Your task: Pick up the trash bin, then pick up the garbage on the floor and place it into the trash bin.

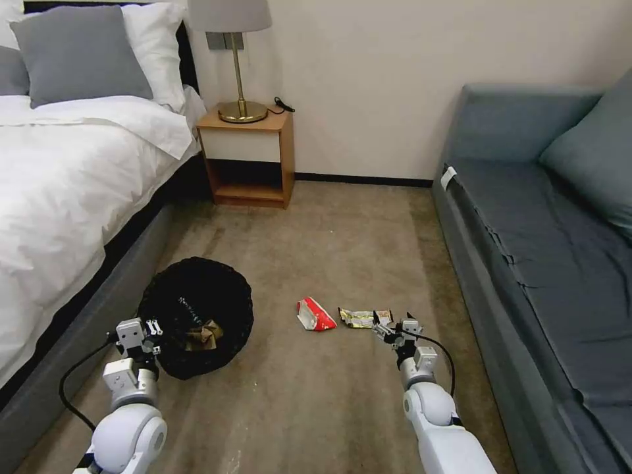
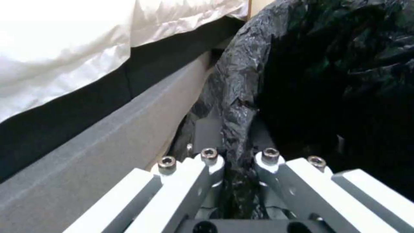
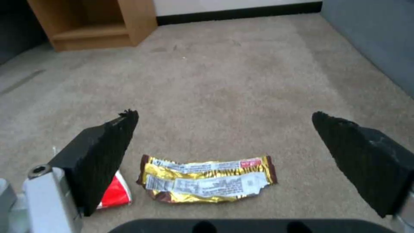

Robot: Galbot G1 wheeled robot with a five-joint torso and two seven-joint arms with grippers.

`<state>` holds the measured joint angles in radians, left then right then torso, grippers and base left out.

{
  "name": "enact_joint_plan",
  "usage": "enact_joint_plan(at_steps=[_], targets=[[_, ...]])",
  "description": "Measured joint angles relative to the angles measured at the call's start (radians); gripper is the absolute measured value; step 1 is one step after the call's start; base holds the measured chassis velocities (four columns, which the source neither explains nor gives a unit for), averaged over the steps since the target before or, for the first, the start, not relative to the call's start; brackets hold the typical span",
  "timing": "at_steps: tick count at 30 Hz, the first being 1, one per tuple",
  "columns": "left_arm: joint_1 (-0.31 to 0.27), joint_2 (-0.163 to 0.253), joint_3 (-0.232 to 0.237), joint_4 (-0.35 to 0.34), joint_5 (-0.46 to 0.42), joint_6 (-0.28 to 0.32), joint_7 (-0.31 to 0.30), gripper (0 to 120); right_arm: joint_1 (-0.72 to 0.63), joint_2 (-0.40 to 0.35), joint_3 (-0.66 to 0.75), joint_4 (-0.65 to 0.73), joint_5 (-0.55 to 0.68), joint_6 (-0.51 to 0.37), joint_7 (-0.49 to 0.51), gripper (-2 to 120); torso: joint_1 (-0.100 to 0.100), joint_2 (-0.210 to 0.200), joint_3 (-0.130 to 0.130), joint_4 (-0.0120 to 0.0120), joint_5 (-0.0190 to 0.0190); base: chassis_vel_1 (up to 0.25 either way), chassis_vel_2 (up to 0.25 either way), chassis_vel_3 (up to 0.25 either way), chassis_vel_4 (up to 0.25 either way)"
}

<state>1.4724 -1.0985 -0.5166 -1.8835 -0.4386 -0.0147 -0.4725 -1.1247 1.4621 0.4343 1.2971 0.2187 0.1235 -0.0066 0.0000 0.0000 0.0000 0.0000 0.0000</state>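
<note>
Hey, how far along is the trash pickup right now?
Partway. The left pincer is shut on the bag-wrapped rim of the trash bin, and a crumpled brown paper piece already lies inside. The right pincer hangs open over the gold foil wrapper, not yet gripping it. That wrapper and the red-and-white snack packet beside it are still on the carpet.

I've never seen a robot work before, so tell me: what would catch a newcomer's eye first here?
Probably the trash bin wrapped in crinkly black plastic, standing on the carpet beside the bed, with the left claw pinching its rim. Next, the litter in mid-floor: a red-and-white snack packet and a gold foil wrapper. The right claw hangs wide open right over that wrapper.
</note>
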Motion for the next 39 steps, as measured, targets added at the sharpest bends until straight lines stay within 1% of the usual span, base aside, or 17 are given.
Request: enact_joint_plan(at_steps=[16, 39], targets=[[0.0, 0.0, 0.011, 0.0, 0.003, -0.004, -0.004, 2, -0.003, 0.003, 0.002, -0.01, -0.004, 0.006, -0.003, 100, 0.0, 0.0, 0.0, 0.0, 0.0, -0.043, 0.044, 0.038, -0.046], [-0.003, -0.004, 0.011, 0.018, 0.006, -0.012, -0.003, 2, -0.004, 0.01, 0.005, -0.035, -0.011, 0.023, -0.018, 100, 0.0, 0.0, 0.0, 0.0, 0.0, -0.057, 0.058, 0.056, -0.064]])
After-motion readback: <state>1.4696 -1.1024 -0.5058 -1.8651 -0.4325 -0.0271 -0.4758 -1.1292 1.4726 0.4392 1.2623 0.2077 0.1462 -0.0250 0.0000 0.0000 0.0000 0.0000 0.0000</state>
